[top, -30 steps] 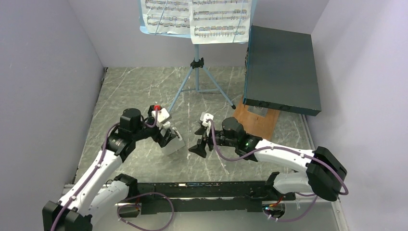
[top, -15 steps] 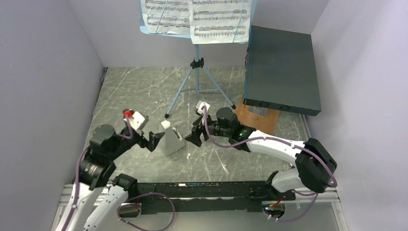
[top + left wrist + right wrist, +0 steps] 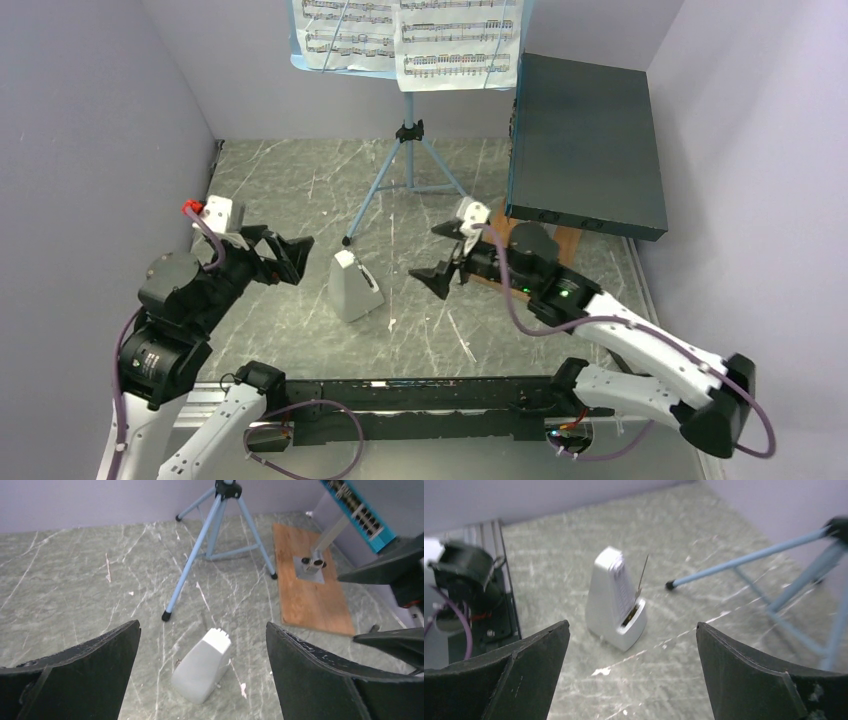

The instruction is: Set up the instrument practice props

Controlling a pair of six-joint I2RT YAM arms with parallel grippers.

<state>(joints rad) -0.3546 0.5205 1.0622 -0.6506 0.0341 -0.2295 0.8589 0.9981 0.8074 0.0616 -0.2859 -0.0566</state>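
- Sheet-music pages on the music stand; metronome upright on the desk (pendulum exposed).
- Left tool, right tool both wide, empty; little seems left.

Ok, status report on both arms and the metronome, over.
Left claw open, empty. Right claw open, empty. Metronome upright on the table between them, touching neither. Nothing blocking either approach.

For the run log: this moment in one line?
left tool open, empty | right tool open, empty | metronome upright between them | sheet music on music stand
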